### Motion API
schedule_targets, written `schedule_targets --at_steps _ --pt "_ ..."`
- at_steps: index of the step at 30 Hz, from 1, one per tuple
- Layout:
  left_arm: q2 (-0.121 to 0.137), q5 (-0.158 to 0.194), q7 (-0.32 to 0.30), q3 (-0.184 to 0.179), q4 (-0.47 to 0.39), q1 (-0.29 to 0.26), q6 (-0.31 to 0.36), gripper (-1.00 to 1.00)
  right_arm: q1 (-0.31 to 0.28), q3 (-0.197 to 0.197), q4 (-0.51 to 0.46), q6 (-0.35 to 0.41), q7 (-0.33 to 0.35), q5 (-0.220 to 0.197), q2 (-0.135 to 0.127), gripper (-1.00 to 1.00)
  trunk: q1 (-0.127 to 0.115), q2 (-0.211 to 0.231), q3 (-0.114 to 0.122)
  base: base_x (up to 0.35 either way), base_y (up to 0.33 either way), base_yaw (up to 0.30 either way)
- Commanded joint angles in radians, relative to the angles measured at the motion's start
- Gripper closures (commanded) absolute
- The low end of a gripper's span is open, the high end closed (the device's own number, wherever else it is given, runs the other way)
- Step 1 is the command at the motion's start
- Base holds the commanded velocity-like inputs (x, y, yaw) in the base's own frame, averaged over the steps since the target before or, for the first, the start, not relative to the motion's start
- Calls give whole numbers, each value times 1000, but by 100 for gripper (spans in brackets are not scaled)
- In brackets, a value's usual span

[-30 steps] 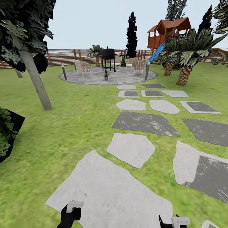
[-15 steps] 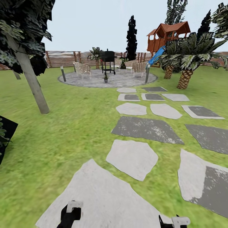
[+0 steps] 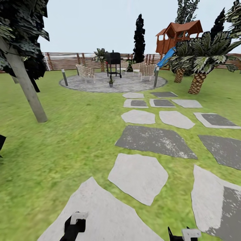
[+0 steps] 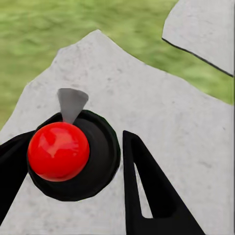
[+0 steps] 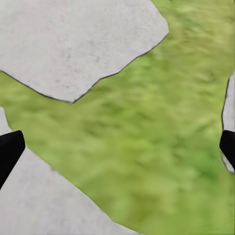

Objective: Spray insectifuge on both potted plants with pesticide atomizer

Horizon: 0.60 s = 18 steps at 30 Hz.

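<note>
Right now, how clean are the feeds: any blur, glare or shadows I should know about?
Head view: flat, even light, no cast shadows; the lawn is smeared, the patio and far potted plant small and soft. Left wrist view: a glossy highlight on the red ball, stone sharp. Right wrist view: grass blurred.

Stepping stones (image 3: 139, 175) on lawn (image 3: 67, 140)

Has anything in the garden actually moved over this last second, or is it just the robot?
Only the robot: the whole view has shifted, so its camera has travelled forward along the stepping stones toward the round patio. The tree trunk and dark planter slid toward the left edge. Both grippers, left and right, stayed low, the left holding the red ball and the right empty; nothing was picked up or released.
</note>
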Motion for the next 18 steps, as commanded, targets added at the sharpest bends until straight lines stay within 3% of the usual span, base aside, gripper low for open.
schedule_targets --at_steps 1,18 --pt "0 0 3 0 0 0 -3 100 -1 -4 0 -3 0 8 2 -100 0 0 -1 309 -126 0" --pt "0 0 3 0 2 0 -3 100 0 -4 2 -3 3 9 1 -100 0 0 -1 309 -115 0"
